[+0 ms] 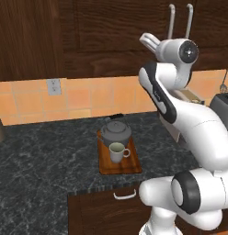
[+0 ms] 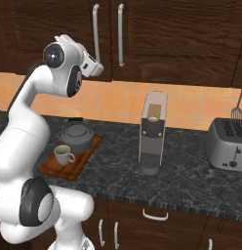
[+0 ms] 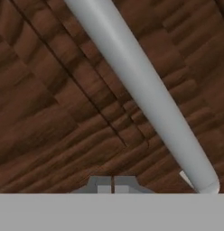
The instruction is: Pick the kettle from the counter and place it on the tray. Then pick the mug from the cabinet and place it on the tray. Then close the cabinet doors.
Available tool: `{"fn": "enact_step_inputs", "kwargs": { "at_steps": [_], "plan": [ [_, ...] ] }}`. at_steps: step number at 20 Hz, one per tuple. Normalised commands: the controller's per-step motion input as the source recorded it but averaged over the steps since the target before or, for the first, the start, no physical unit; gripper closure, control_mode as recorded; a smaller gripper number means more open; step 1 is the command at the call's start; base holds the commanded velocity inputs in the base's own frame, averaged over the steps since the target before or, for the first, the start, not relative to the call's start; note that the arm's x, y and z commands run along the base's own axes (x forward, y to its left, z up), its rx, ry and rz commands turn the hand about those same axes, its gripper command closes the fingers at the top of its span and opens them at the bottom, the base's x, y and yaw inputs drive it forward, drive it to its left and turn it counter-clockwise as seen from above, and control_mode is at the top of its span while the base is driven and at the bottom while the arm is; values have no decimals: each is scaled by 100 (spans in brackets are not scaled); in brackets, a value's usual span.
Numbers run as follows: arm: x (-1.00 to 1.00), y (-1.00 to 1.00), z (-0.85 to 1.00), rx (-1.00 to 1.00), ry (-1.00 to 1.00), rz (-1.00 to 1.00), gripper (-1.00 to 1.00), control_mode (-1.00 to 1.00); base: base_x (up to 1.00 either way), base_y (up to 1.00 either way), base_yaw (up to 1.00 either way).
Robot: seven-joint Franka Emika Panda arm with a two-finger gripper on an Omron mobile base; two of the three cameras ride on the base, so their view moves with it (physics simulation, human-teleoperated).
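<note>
My gripper [image 3: 113, 184] pressed close to the cabinet doors [image 2: 142, 34], its two grey tips drawn together with nothing between them, in a kitchen where the tray [image 1: 120, 166] already carried its load. In the hand view a long pale-grey bar handle [image 3: 141, 94] ran slantwise across the dark wood grain just beside my closed fingers. From the right base view, both doors appeared shut flush against the wall cabinet [image 2: 191, 44], though from this angle I could not be sure the seam was fully closed.

The doors looked to be stiff, rigid panels, likely to swing on their hinges rather than flex; I judged that a flat push on the wood near the handle would serve better than any pinch, the smooth bar offering a slippery hold.

On the counter [image 1: 51, 156], the reddish-brown tray held two things: the kettle [image 1: 116, 132], squat and dull grey, sat at the far end, and the mug [image 1: 117, 152] stood upright just in front of it, close enough that they seemed nearly touching. The mug's pale interior looked empty. I judged the kettle the heavier of the pair and the mug the more fragile.

A coffee machine [image 2: 152, 132] and a toaster [image 2: 227, 143] stood farther along the worktop, well apart from the tray.
</note>
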Motion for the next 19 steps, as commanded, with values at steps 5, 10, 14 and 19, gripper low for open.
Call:
{"fn": "enact_step_inputs", "kwargs": {
  "at_steps": [5, 10, 14, 19],
  "plan": [
    [58, 0, -16, 0, 0, 0, 100, -100, 0, 0, 0],
    [58, 0, -11, 0, 0, 0, 100, -100, 0, 0, 0],
    [53, 0, -24, 0, 0, 0, 100, -100, 0, 0, 0],
    [51, 0, -40, 2, -12, 0, 100, -100, 0, 0, 0]
  ]
}}
